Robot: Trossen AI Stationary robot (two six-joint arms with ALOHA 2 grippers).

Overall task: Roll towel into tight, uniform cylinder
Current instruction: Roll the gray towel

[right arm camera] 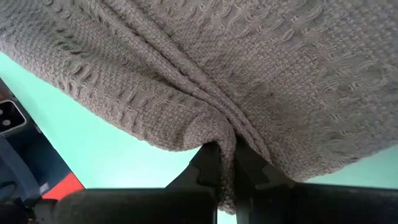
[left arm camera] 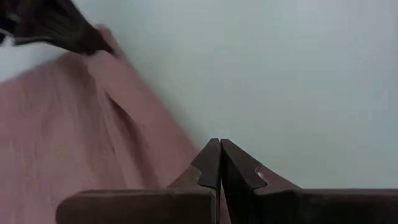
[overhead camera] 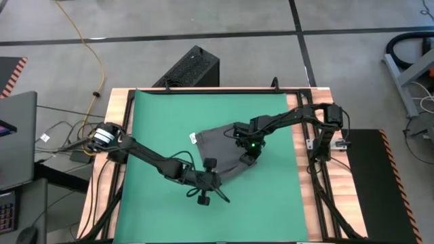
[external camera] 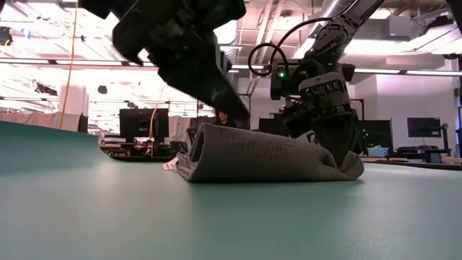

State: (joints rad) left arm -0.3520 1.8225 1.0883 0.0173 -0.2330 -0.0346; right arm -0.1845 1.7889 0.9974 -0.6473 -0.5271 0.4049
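Note:
The dark grey towel (overhead camera: 220,146) lies bunched in the middle of the green mat (overhead camera: 163,115), its white tag (overhead camera: 193,138) at the left edge. In the low view the towel (external camera: 267,155) stands up as a low mound with its lower edge on the mat. My right gripper (right arm camera: 225,152) is shut on a fold at the towel's right part. My left gripper (left arm camera: 219,144) is shut with nothing between its fingers. It slants down at the towel's near edge (left arm camera: 155,118), with bare mat beside it. My right gripper pinches a raised fold of the towel (right arm camera: 217,127) between its two fingers, several layers gathered into ridges. The fingers slant down from the table's right side. The fold is drawn up off the mat, and the rest of the towel lies on it. My left gripper's shut fingertips (left arm camera: 211,155) stand right at the towel's near edge; whether they touch the cloth I cannot tell.
A black box (overhead camera: 190,68) stands past the table's far edge. Wooden table strips (overhead camera: 119,108) frame the mat. Bare mat spreads on the near side (overhead camera: 258,210) and toward the left. A laptop (overhead camera: 17,135) sits off the table at the left.

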